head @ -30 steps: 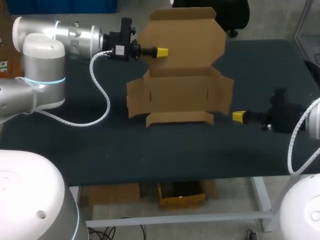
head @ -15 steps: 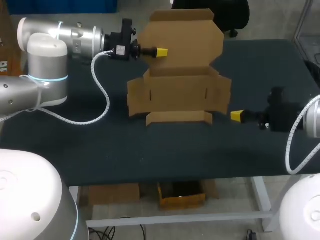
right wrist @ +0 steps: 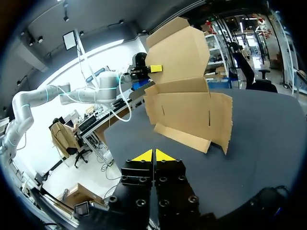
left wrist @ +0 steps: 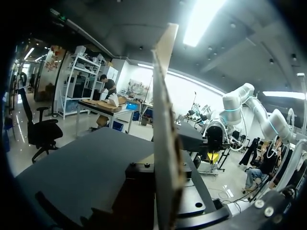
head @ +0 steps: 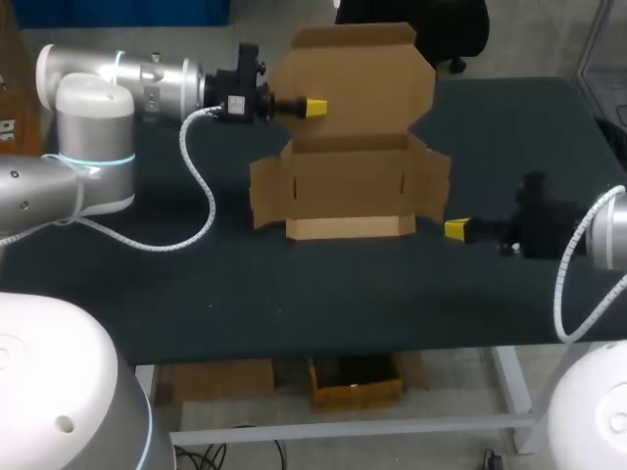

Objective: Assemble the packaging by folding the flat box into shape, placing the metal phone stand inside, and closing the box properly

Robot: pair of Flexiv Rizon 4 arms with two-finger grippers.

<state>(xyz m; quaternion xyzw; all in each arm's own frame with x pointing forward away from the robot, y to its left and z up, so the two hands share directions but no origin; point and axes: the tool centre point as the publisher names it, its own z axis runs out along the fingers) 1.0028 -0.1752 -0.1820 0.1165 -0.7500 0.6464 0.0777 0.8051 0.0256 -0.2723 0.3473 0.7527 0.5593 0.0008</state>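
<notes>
Left jaws pinch the box lid upright; right jaws, pressed together, have edged nearer the right side flap, so folding appears under way.

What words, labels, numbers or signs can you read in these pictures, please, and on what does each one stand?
No text can be read in any view.
On the cardboard box: plain brown faces, no print shows.
On the white label behind the left gripper: marks too small and blurred to read.
</notes>
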